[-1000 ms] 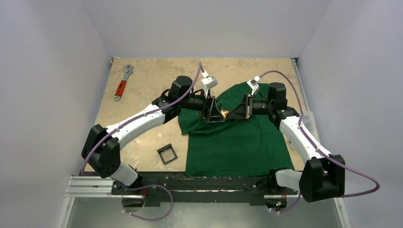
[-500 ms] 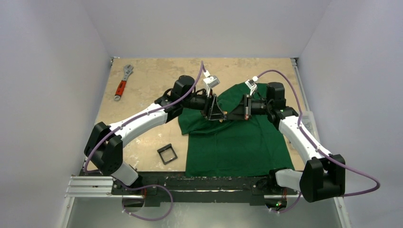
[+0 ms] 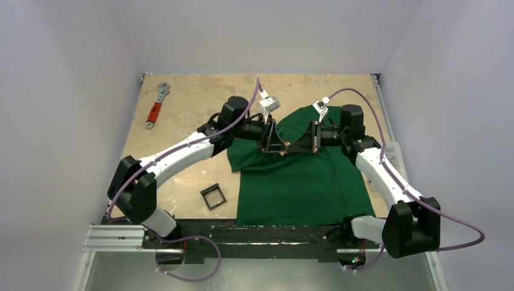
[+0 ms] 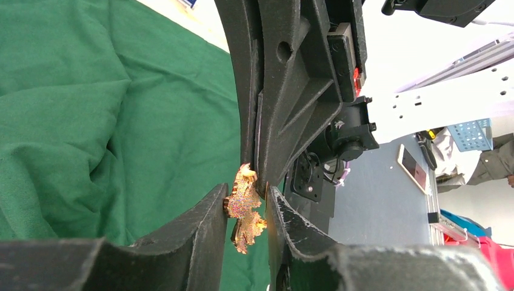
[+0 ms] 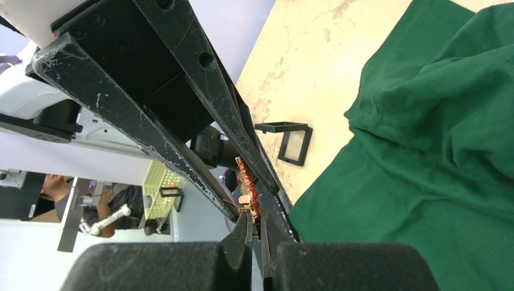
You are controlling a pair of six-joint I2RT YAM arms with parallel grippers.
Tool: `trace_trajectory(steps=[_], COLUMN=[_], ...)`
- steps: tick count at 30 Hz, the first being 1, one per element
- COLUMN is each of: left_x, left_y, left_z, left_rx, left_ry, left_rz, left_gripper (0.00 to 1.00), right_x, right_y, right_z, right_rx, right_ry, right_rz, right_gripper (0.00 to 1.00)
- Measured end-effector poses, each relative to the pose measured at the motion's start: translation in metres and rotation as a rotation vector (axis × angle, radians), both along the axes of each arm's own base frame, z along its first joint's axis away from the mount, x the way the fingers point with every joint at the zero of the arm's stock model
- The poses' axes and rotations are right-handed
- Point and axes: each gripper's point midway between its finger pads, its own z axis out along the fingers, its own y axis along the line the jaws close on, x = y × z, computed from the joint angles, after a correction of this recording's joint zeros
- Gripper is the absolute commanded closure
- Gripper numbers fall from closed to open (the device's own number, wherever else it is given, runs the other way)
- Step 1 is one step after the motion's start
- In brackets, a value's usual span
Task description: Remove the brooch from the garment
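While reaching in from the right, clamps on the top edge of the brooch (image 4: pixel 243 206) with the right gripper (image 5: pixel 256 215), with jaws pressed fully together. Holds that tiny orange-red, jagged ornament in the air above the upper part of the garment (image 3: pixel 297 182), apart from the cloth in both wrist views. Faces it tip to tip with the left gripper (image 4: pixel 246 191), set at the opposite side. Brackets the lower half of the brooch with the left fingers (image 4: pixel 200 233), narrowly apart, one on each side. Appears to touch the jagged edge with at least one finger; cannot tell from the pictures whether truly pinching.

As for the garment: lies spread on the worktop (image 3: pixel 200 97), dark green, smooth toward the near edge, rumpled into folds beneath the two grippers.

Elsewhere on the worktop: red-handled wrench (image 3: pixel 155 109) toward the far left corner, well apart from the cloth; small black square frame (image 3: pixel 213 196) near the left edge of the garment, apart from it, seen also past the fingers in the right wrist view.
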Motion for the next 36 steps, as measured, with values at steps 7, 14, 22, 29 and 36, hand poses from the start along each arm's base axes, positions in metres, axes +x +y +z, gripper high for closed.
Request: trace_trajectory(steps=[7,14,22,29,36], left_x=[-0.004,-0.009,-0.011,-0.016,-0.018], left_y=[0.0,-0.002,-0.004,-0.001,0.007], left_z=[0.001,0.006,0.013,0.01,0.002], left_rx=[-0.007,-0.031,-0.058,-0.062,-0.06], left_ry=[0.005,0.014,0.003,0.0,0.027], left_rz=[-0.02,-0.053,-0.073,-0.077,-0.056], left_gripper=[0.77,0.61,0.51,0.49,0.52], right_x=[-0.004,-0.009,-0.01,-0.007,-0.006], right_y=[-0.001,-0.001,0.001,0.004,0.005], right_z=[0.003,0.009,0.011,0.018,0.02], right_rx=[-0.01,-0.019,-0.014,0.024,0.038], right_ry=[-0.077,-0.137,-0.14,-0.101,-0.074], right_rz=[0.018,0.041,0.047,0.047,0.04], right_gripper=[1.0,1.0,1.0,1.0,1.0])
